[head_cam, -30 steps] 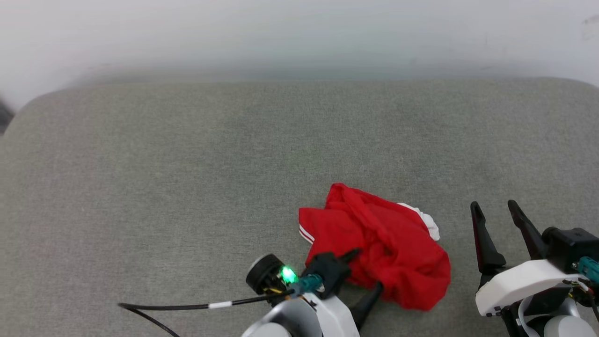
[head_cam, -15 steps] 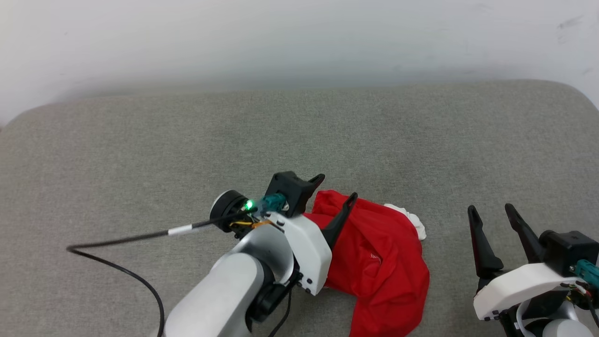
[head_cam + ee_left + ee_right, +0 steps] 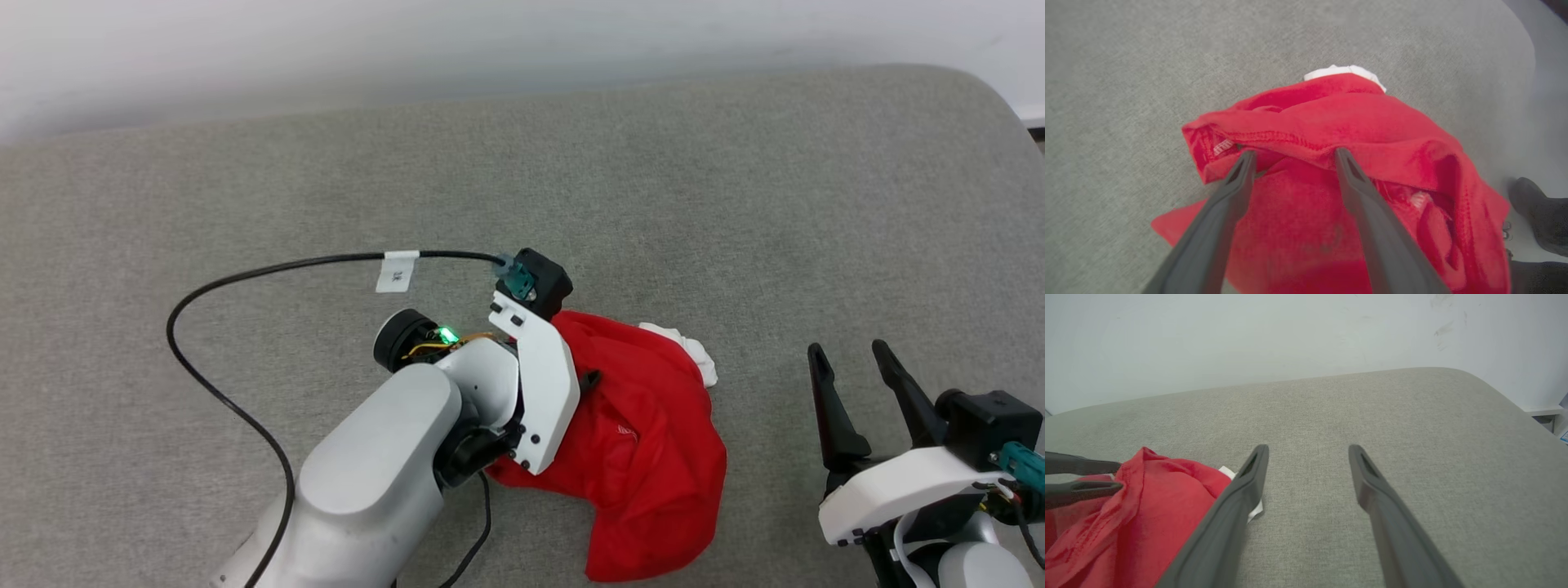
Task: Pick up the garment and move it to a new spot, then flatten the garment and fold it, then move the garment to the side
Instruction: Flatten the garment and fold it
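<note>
While the crumpled shirt [image 3: 653,441] lies lengthwise far-to-near, white sleeve [image 3: 690,347] farthest, the left gripper [image 3: 1294,153], jaws wide, has swung over it; the right gripper [image 3: 847,348] idles wide.

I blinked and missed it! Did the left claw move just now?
Yes. Judged against the red shirt, the left claw went from the shirt's near edge to its far-left side, away from the robot, open over the fabric.

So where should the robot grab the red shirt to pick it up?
Probably the stitched hem of the red shirt: it stands up as a ridge off the grey cushion, while the rest lies crumpled and low. Come down from above on the robot's left side, where the left jaws hang open at that ridge.
</note>
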